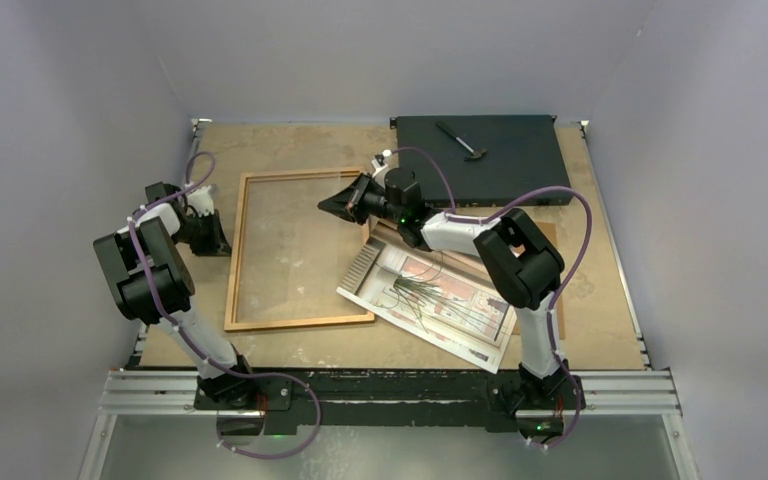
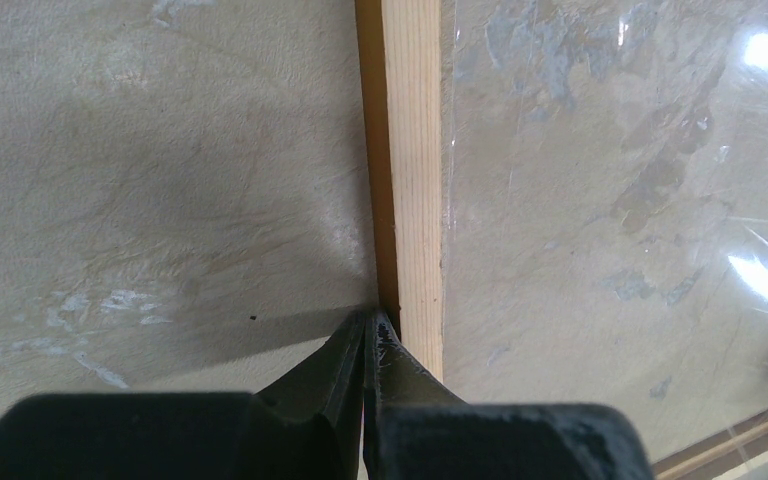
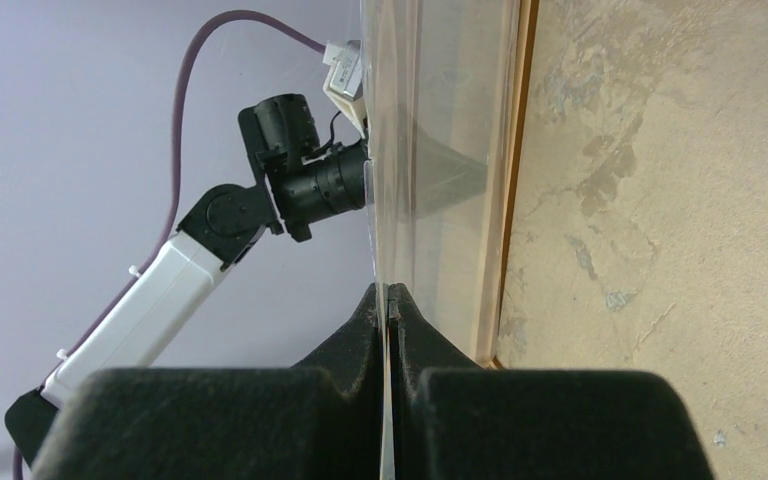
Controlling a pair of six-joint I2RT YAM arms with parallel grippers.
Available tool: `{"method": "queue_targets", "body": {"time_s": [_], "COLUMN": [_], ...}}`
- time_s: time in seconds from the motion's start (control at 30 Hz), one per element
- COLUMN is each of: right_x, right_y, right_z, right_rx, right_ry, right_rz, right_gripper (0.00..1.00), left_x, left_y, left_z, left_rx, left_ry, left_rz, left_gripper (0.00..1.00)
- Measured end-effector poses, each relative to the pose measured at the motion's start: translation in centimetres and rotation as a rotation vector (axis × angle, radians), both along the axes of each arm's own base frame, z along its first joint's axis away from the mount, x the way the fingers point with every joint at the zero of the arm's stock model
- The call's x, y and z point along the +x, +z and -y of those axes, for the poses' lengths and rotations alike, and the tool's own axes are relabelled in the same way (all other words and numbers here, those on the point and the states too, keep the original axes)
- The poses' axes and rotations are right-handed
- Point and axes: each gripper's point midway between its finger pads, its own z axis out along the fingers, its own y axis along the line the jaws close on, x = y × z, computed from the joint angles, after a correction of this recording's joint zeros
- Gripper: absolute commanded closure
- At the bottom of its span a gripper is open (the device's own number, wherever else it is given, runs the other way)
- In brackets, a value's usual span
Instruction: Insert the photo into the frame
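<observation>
step, likely: opening frame [image 2: 415, 150] | left claw [image 2: 368, 318] together against rail | right claw [image 3: 388, 292] clamped on pane [image 3: 440, 100] | next, likely: raise pane

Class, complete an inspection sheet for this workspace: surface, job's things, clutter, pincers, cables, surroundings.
Surface: worn, patchy beige tabletop.
Job's things: frame lying at left; photo face up at right, outside it.
Clutter: brown board under photo; black box with small tool on it.
Pincers: left pincer shut, tips against frame's outer rail; right pincer shut on clear pane.
Cables: purple cables loop along both arms.
Surroundings: plain pale walls.
</observation>
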Motion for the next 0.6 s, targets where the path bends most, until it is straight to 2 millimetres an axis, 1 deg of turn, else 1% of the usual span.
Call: {"method": "queue_targets", "body": {"time_s": [0.6], "right_x": [-0.18], "right_y": [0.25], "right_z": [-0.15], "right_rx": [0.015], "right_ry": [0.003], "right_rz": [-0.017], "right_gripper": [1.00], "left_x": [-0.07], "left_y": [-0.03], "left_z": [0.16], "left_rx": [-0.001], "left_ry": [-0.002], "left_rz": [0.012], "left_gripper": [1.00]}}
